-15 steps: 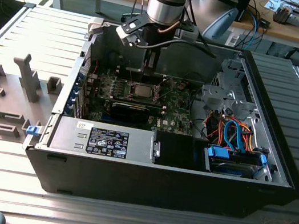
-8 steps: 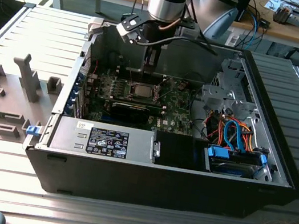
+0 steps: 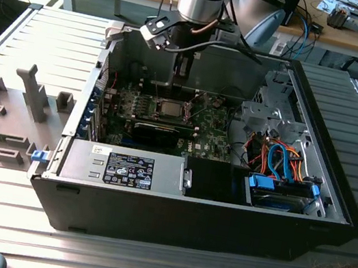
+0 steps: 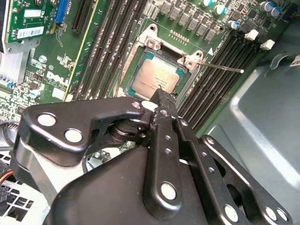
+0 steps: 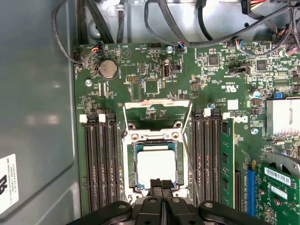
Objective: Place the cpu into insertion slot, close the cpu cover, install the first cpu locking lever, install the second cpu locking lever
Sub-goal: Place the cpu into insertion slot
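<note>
As its fingers were pinched together w/ nothing between, the gripper (image 5: 161, 183) hung right at one edge of the cpu (image 5: 156, 165), which lay flat in the insertion slot (image 5: 131, 165). The cpu cover (image 5: 157, 101) stood open beyond the cpu, opposite the tips.

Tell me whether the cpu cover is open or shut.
Open. In the first wrist view the cpu cover stands swung back from the insertion slot, leaving the cpu bare.

Room lies open above the cpu (image 5: 156, 167), with memory slots (image 5: 101, 159) flanking and the raised cpu cover (image 5: 157, 102) at one end.
</note>
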`<action>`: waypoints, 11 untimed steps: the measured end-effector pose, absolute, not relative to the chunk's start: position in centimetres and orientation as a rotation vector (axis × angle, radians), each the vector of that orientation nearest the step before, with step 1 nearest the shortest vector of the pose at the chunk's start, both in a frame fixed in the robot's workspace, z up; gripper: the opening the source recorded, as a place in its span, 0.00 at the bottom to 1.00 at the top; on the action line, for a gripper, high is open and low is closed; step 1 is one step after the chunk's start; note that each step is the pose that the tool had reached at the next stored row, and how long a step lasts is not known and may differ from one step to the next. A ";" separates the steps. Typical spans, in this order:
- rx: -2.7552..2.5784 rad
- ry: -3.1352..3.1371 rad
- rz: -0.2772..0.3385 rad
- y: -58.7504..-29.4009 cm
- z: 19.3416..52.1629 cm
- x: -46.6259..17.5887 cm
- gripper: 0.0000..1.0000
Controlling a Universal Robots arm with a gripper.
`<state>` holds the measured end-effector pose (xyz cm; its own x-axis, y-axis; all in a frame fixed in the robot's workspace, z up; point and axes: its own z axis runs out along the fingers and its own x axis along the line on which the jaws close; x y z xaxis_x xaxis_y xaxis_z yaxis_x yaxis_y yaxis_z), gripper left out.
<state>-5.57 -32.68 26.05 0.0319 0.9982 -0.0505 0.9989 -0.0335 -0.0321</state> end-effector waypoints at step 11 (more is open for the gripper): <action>2.248 2.176 -0.092 -32.7 26.6 -5.3 0.11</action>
